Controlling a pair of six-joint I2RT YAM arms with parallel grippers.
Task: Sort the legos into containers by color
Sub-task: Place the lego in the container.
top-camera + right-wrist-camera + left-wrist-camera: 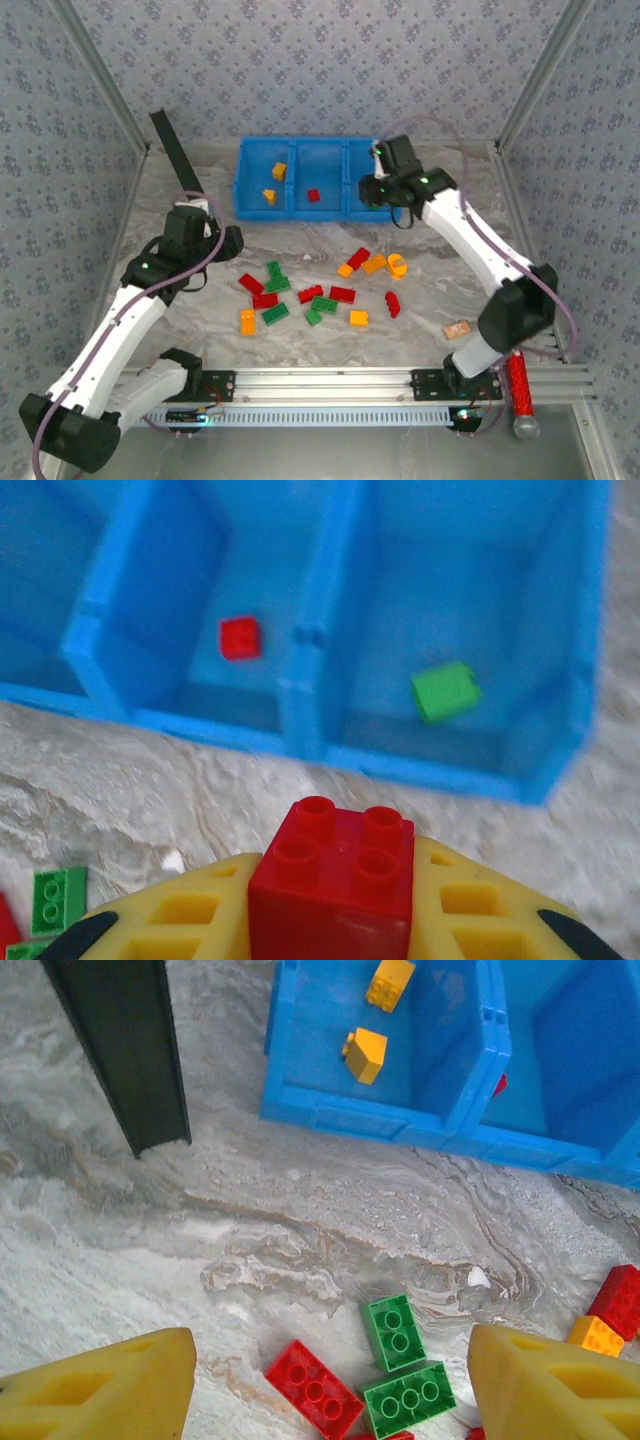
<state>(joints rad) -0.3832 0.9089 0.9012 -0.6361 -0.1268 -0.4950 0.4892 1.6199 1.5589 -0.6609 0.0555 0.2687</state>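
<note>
Red lego [335, 875] clamped in right tool [335, 930]; left tool [330, 1385] open, empty. Risk: drop lands in 1 o'clock green compartment [500, 610], not 11 o'clock.

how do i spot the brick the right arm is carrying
Find the bright blue three-compartment plastic bin at the back of the table. Near its right end hangs the right hand, clamped on a red square plastic brick with four studs. Only this brick is gripped; the others lie loose on the table or in the bin.
</note>
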